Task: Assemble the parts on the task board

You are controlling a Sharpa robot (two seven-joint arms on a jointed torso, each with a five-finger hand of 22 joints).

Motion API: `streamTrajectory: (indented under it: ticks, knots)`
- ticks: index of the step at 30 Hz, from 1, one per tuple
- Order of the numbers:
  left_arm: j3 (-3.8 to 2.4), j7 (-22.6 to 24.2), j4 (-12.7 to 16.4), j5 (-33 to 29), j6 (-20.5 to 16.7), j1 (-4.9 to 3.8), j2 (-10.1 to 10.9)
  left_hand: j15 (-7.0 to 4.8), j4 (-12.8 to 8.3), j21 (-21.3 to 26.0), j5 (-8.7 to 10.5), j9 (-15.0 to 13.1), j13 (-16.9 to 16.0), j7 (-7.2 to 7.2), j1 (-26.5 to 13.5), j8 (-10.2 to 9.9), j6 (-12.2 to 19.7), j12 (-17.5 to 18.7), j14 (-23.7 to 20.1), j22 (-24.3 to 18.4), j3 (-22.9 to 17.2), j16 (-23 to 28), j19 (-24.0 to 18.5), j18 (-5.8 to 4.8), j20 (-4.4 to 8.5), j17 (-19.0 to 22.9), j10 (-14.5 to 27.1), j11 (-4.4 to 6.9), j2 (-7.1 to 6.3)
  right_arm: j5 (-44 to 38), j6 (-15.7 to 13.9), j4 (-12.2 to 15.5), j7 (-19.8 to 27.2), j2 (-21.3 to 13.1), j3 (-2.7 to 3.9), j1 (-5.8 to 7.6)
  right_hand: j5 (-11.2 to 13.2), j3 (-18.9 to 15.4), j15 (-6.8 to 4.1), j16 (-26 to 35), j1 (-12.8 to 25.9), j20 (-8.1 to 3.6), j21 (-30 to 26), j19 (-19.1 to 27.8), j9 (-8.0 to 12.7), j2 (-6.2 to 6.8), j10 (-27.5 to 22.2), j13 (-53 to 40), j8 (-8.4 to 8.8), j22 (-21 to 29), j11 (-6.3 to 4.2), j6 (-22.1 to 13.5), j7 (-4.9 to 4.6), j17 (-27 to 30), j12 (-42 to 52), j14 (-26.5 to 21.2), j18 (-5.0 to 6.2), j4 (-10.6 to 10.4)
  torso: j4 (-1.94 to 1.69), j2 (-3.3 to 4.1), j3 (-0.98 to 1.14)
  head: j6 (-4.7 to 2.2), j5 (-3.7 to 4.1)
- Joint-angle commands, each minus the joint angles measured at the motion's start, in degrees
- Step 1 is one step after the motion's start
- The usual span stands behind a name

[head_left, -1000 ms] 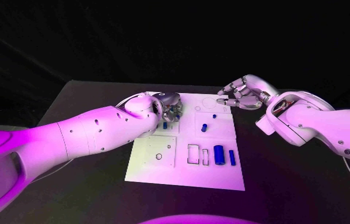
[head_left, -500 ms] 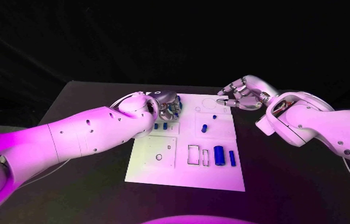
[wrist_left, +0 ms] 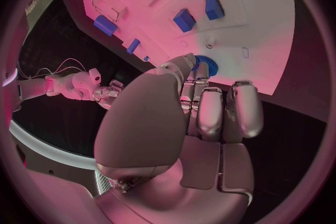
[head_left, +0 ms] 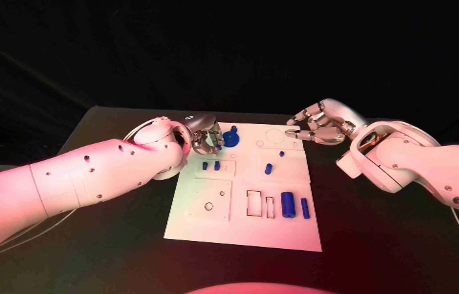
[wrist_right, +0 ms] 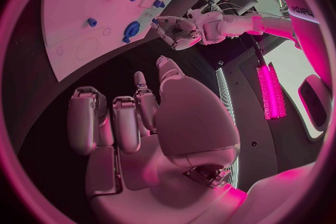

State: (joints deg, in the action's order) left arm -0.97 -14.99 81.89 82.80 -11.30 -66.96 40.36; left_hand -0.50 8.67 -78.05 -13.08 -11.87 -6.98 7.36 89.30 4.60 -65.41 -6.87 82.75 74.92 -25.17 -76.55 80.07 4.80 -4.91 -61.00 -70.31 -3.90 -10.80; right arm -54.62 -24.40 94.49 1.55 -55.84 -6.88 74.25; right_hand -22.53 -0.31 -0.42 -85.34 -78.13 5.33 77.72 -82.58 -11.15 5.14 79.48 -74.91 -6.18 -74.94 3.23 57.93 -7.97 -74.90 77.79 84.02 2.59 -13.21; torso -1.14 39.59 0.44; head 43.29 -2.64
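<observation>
Left hand half behind its own wrist; its grip on the blue gear unclear

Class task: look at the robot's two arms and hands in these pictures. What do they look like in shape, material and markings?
Both arms are smooth, rounded white shells. The left arm has small dark holes dotted along it. Each ends in a silver metallic hand, left hand and right hand, with jointed fingers bearing rounded pads.

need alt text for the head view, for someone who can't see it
The left hand holds a round blue part over the far left of the white task board. The right hand hovers with curled fingers beside the board's far right corner; more blue parts sit on the board.
</observation>
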Motion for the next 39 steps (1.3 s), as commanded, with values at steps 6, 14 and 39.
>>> streamTrajectory:
  ticks: [6, 14, 39]
  knots:
    - [-0.05, -0.85, -0.49, -1.66, 2.04, -0.08, 0.21, 0.05, 0.04, -0.23, -0.12, 0.09, 0.06, -0.01, -0.62, -0.41, -0.55, 0.45, 0.24, 3.43, -0.5, -0.3, 0.3, -1.13, -0.03, 0.06, -0.42, 0.09, -0.33, -0.47, 0.07, -0.01, 0.3, 0.08, 0.0, -0.04, -0.38, -0.27, -0.51, 0.21, -0.02, -0.02, -0.18, 0.21, -0.09, -0.19, -0.08, -2.0, -0.4, -7.29, -0.1, -0.16, 0.1, -7.03, -0.15, 3.89, 0.57, 0.12, 0.12, 0.08, -0.05, 0.06, -0.12]
    - [-0.03, -1.05, -1.18, -1.17, 2.78, -0.06, -0.24, 0.06, 0.03, -0.23, -0.12, 0.1, 0.06, -0.01, -0.66, -0.42, -0.55, 0.47, 0.23, 3.44, -0.52, -0.29, 0.3, -1.13, -0.04, 0.09, -0.42, 0.09, -0.34, -0.5, 0.1, -0.01, 0.28, 0.11, 0.0, -0.04, -0.38, -0.27, -0.51, 0.21, -0.02, -0.02, -0.18, 0.21, -0.09, -0.19, -0.08, -2.0, -0.4, -7.29, -0.1, -0.16, 0.1, -7.03, -0.15, 3.89, 0.57, 0.12, 0.08, 0.1, -0.05, 0.14, -0.11]
    - [0.19, -1.98, -3.11, 0.35, 4.76, 0.07, -1.67, 0.07, -0.02, -0.28, -0.11, 0.17, 0.06, -0.02, -0.95, -0.49, -0.59, 0.65, 0.22, 3.5, -0.61, -0.31, 0.33, -1.14, -0.06, 0.1, -0.49, 0.08, -0.45, -0.53, 0.12, 0.06, 0.33, 0.16, 0.0, -0.04, -0.38, -0.27, -0.51, 0.21, -0.02, -0.02, -0.18, 0.21, -0.09, -0.19, -0.08, -2.0, -0.4, -7.29, -0.1, -0.16, 0.1, -7.03, -0.15, 3.89, 0.57, 0.12, 0.1, 0.08, -0.03, 0.23, -0.24]
